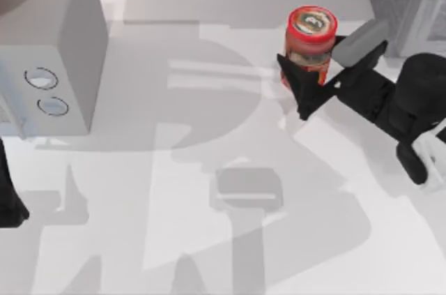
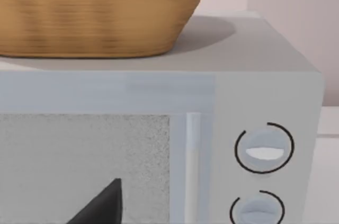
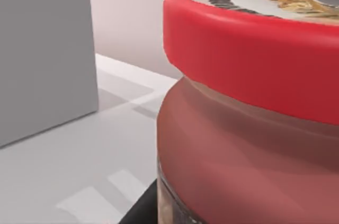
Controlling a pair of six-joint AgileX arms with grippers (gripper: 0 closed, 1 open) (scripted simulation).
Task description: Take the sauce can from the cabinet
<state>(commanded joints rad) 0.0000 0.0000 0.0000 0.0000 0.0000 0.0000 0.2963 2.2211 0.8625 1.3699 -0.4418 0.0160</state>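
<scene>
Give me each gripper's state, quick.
Right gripper: shut on the sauce can, near the table's back right.
Left gripper: parked at the left edge; state cannot be told.

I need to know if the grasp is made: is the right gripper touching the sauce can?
Touching. In the top view the right gripper has its fingers against both sides of the sauce can, with no gap showing.

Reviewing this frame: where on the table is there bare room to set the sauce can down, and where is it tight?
Bare tabletop spans the middle and near side, between the light grey box at left and the right gripper. It is crowded at far right, where that gripper holds the sauce can beside the cabinet. The left arm is parked at the left edge.
</scene>
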